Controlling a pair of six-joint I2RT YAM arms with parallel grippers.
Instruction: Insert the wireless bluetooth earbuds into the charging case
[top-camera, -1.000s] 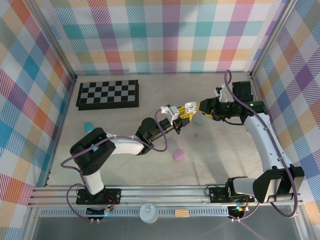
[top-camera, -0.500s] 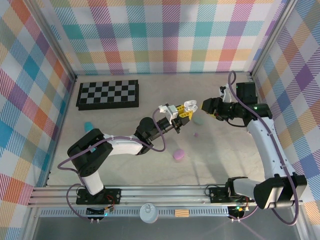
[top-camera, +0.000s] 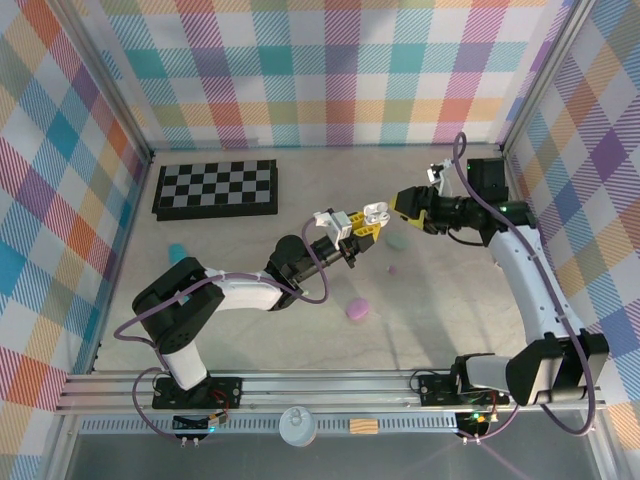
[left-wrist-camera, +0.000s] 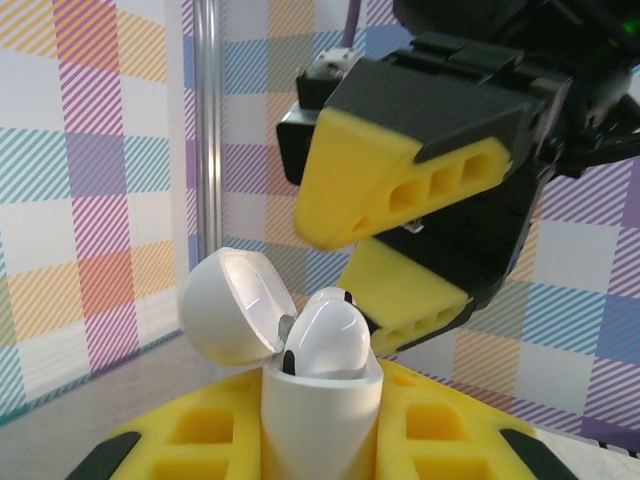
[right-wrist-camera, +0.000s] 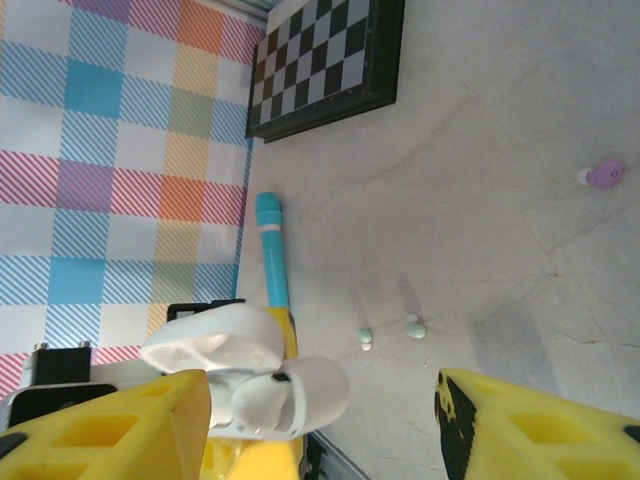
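Above the middle of the surface (top-camera: 300, 330), the left claw (top-camera: 362, 221) is clenched on the white charging case (left-wrist-camera: 320, 420), lid flipped open, with two white earbuds (left-wrist-camera: 325, 335) sitting in its top. The right claw (top-camera: 403, 203) hangs just beside the case, jaws apart, holding nothing. A purple earbud (right-wrist-camera: 605, 174) and two pale earbuds (right-wrist-camera: 412, 325) lie loose on the surface.

Two arms, the left arm (top-camera: 245, 292) and the right arm (top-camera: 530, 285), each built of white shells between black joint housings, with a purple cable (top-camera: 140, 330) looping alongside. The left gripper (top-camera: 368, 220) and the right gripper (top-camera: 403, 208) carry yellow, wedge-shaped fingers (left-wrist-camera: 400, 180) pierced by rectangular pockets on black mounts. Black bases (top-camera: 195, 392); a small green light (top-camera: 507, 210) on the right arm
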